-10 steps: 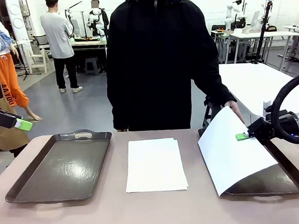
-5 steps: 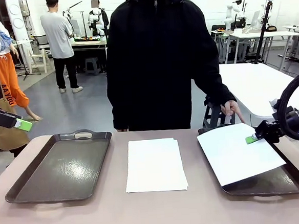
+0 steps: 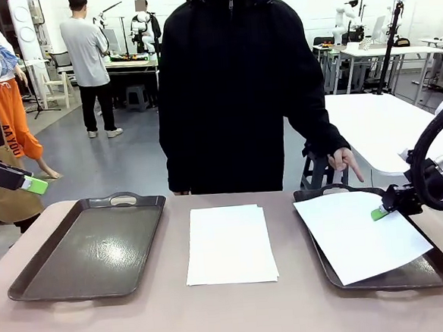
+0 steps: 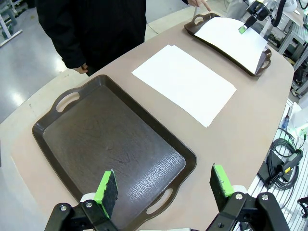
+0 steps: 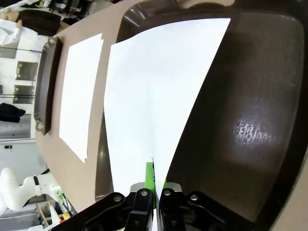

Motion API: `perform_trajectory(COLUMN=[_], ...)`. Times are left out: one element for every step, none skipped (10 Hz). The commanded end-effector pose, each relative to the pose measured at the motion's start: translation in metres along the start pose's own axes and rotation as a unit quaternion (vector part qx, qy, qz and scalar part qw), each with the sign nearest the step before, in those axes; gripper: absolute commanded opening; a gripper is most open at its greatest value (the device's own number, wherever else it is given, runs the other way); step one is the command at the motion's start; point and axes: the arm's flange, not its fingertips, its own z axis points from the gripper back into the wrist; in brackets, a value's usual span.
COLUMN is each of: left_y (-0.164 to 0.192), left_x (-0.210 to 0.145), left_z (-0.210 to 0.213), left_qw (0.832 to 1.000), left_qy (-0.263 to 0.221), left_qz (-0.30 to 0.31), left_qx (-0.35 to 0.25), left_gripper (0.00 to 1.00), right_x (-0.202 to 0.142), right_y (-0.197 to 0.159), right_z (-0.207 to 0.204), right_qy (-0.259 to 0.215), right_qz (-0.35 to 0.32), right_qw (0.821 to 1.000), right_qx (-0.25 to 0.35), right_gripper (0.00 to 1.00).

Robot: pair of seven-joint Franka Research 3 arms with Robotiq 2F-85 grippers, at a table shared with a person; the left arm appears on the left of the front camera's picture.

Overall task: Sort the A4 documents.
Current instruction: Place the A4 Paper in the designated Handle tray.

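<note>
The right hand (image 3: pixel 378 213) pinches the edge of a sheet (image 3: pixel 359 236), which hides much of the right tray (image 3: pixel 435 269). The left hand (image 4: pixel 164 183), spread, hangs over the left tray (image 4: pixel 110 139). The other sheets (image 3: pixel 230 244) lie on the bench (image 3: pixel 232 317) between the trays.

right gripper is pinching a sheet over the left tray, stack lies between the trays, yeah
No: the right gripper pinches the sheet over the right tray, not the left, as the front view shows. The stack does lie between the trays.
</note>
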Motion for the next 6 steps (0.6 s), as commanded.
perform_trajectory(left_y=[0.002,0.002,0.002,0.002,0.002,0.002], left_x=[-0.001,-0.001,-0.001,-0.001,-0.001,-0.001], left_z=[-0.001,-0.001,-0.001,-0.001,-0.001,-0.001], left_qw=[1.000,1.000,1.000,1.000,1.000,1.000], left_qy=[-0.004,-0.004,-0.004,-0.004,-0.004,-0.004], left_qz=[-0.009,-0.009,-0.009,-0.009,-0.009,-0.009], left_qx=[-0.008,-0.008,-0.008,-0.008,-0.008,-0.008], left_gripper=[1.00,1.00,1.00,1.00,1.00,1.00], right_x=[-0.012,-0.017,-0.020,-0.024,-0.025,-0.024], right_y=[0.000,-0.002,-0.003,-0.004,-0.004,-0.004], right_z=[0.001,0.002,0.004,0.005,0.004,0.002], right_qy=[-0.017,-0.026,-0.037,-0.048,-0.050,-0.048], right_qz=[-0.026,-0.033,-0.039,-0.046,-0.049,-0.049], right_qw=[0.999,0.999,0.998,0.998,0.997,0.998], right_qx=[-0.016,-0.015,-0.014,-0.015,-0.013,-0.013], right_gripper=[0.01,0.01,0.01,0.01,0.01,0.01])
